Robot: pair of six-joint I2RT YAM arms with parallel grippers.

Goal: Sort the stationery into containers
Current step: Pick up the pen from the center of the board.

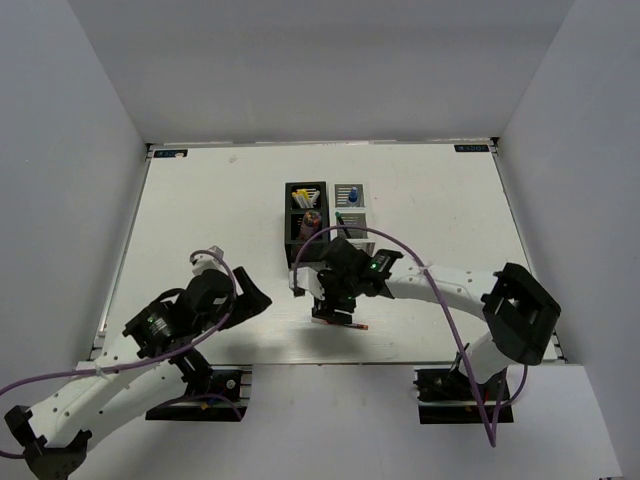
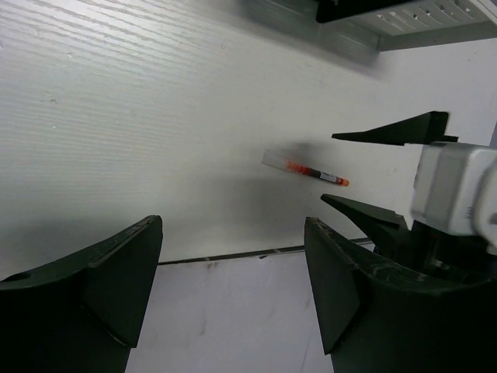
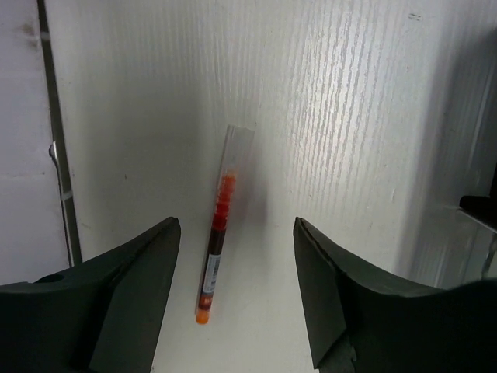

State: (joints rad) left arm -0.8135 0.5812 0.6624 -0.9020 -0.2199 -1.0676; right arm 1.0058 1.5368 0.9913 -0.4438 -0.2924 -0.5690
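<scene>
Legible text: none. Left corner tag (image 1: 170, 153), right corner tag (image 1: 472, 148) and red pen (image 3: 217, 233) label: marks too small or blurred to read.

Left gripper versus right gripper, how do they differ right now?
The right gripper is centred over the red pen; the left gripper stands back from that pen, with nothing in its gap. The right gripper sits on the near side of the organiser boxes; the left gripper is further off to their left. Both are open and hold nothing.
</scene>
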